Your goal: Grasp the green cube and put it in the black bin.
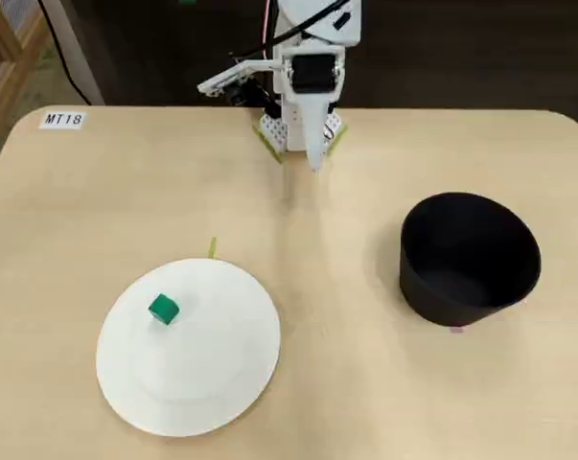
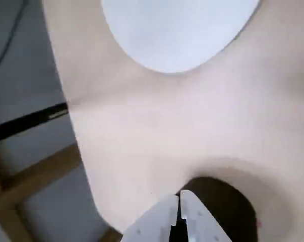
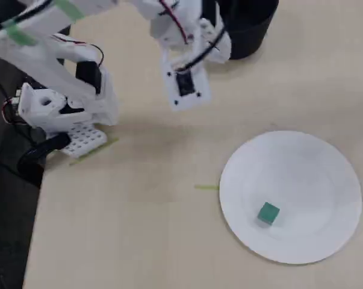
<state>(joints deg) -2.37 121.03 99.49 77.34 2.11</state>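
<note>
The green cube (image 1: pixel 163 309) sits on the upper left part of a round white plate (image 1: pixel 212 383) in a fixed view. In the other fixed view the green cube (image 3: pixel 268 214) lies on the near part of the plate (image 3: pixel 301 174). The black bin (image 1: pixel 442 297) stands upright at the table's right and looks empty. My gripper (image 1: pixel 314 158) hangs at the table's far edge, well away from both. In the wrist view the gripper (image 2: pixel 179 195) is shut with nothing held, the black bin (image 2: pixel 227 201) is just behind it, and the plate (image 2: pixel 177 30) is at the top.
The arm's base (image 3: pixel 67 120) stands at the table's edge. A thin green tape mark (image 1: pixel 212 247) lies just beyond the plate. A label reading MT18 (image 1: pixel 61 120) is stuck at the far left corner. Bare tabletop (image 1: pixel 336 287) separates plate and bin.
</note>
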